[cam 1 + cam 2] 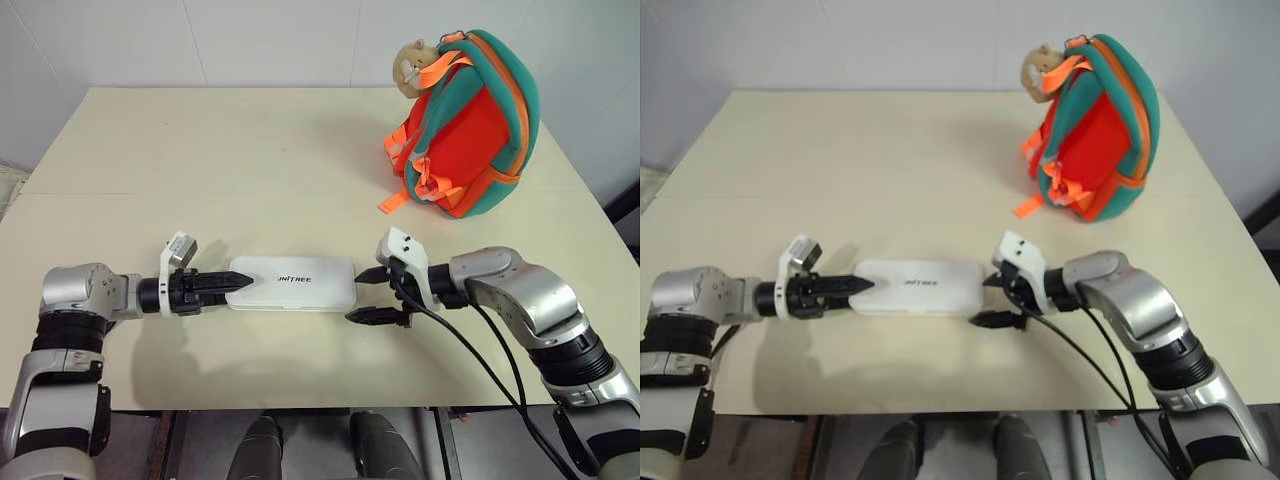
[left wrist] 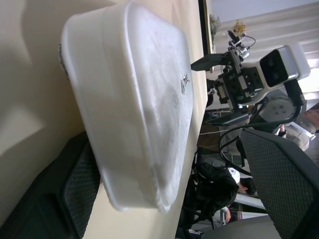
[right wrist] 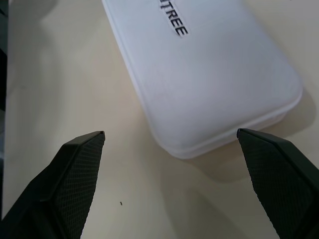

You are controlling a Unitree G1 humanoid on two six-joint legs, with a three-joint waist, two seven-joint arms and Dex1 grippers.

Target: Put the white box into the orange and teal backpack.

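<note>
**Desk:** Where does the white box (image 1: 292,283) lie?

**Photographer:** Flat on the cream surface (image 1: 200,160), near its front edge, at about 6 o'clock from the middle. Its long side runs from 9 o'clock to 3 o'clock, and the dark lettering faces up.

**Desk:** And the two arms?

**Photographer:** They flank the box, one at each short end. The left gripper (image 1: 222,284) comes in from 9 o'clock, its jaws spread wide around that end; in the left wrist view one finger sits low beside the box's rim and the other well clear on the far side. The right gripper (image 1: 372,294) comes in from 3 o'clock, jaws likewise released, with one fingertip just beside the box's corner and the other out over bare surface. The right wrist view shows the box's rounded end (image 3: 219,89) lying just beyond the two fingertips, not between them.

**Desk:** Is either one grasping the box?

**Photographer:** No. Both sets of jaws stand parted, and the box rests on the surface under its own weight. Whether the left fingers touch its rim cannot be told.

**Desk:** The backpack?

**Photographer:** The orange and teal backpack (image 1: 470,125) stands upright at about 2 o'clock, well apart from the box. Its orange straps trail onto the surface toward the box's side. A tan plush charm (image 1: 412,66) hangs at its top.
</note>
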